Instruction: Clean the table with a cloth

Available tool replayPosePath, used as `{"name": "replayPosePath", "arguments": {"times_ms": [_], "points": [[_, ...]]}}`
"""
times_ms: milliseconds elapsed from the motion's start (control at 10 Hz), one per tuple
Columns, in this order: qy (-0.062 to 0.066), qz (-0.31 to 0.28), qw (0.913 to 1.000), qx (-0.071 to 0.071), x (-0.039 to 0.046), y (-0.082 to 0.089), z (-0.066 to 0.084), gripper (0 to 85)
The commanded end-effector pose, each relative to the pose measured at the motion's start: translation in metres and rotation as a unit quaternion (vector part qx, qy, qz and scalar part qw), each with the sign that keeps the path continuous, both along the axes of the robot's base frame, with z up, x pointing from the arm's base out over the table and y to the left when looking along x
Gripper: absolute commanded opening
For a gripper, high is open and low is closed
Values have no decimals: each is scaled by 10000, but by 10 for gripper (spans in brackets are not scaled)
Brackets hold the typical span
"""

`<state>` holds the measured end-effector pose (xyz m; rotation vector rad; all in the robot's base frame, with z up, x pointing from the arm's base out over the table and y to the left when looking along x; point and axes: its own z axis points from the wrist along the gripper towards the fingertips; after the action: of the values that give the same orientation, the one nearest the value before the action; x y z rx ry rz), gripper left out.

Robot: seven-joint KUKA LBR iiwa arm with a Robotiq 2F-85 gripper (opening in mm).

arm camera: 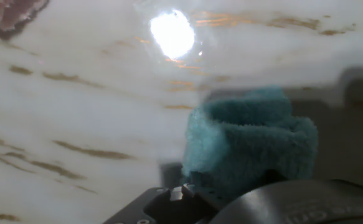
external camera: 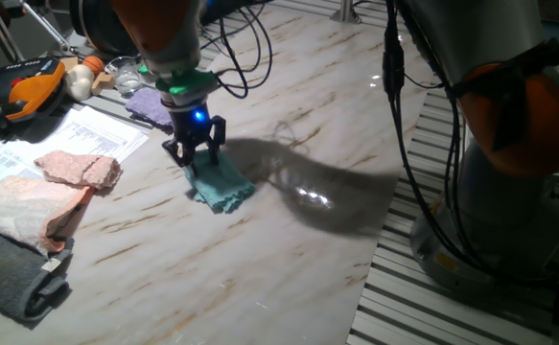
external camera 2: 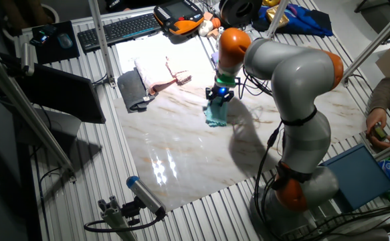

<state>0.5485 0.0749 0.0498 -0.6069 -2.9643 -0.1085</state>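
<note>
The teal cloth (external camera: 221, 187) lies bunched on the white marble table (external camera: 289, 240), near its middle-left. My gripper (external camera: 195, 158) stands upright over the cloth's near-left edge, its fingers part open around the fabric, a little above the slab. In the other fixed view the cloth (external camera 2: 215, 116) hangs just below the gripper (external camera 2: 218, 99) on the table (external camera 2: 181, 154). In the hand view the cloth (arm camera: 246, 143) fills the centre right against the veined table (arm camera: 75, 93); the fingertips are hidden behind the hand's body.
Pink cloths (external camera: 54, 192) and a dark grey cloth (external camera: 11, 278) lie at the table's left, on papers (external camera: 68, 139). A purple cloth (external camera: 150, 103) sits behind the gripper. Cables (external camera: 250, 48) trail at the back. The arm's base (external camera: 509, 192) stands right of the table.
</note>
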Motion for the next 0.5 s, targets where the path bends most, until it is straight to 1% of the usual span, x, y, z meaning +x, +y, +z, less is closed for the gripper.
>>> {"name": "replayPosePath", "arguments": {"times_ms": [0,100,200,300,400], "points": [[-24,57,10000,-25,7,7,-39,510],[-75,114,9999,-58,16,16,-97,510],[-141,178,9997,-83,27,17,-149,340],[-164,284,9994,-121,41,0,-177,170],[-173,406,9989,-133,54,-23,-192,170]]}}
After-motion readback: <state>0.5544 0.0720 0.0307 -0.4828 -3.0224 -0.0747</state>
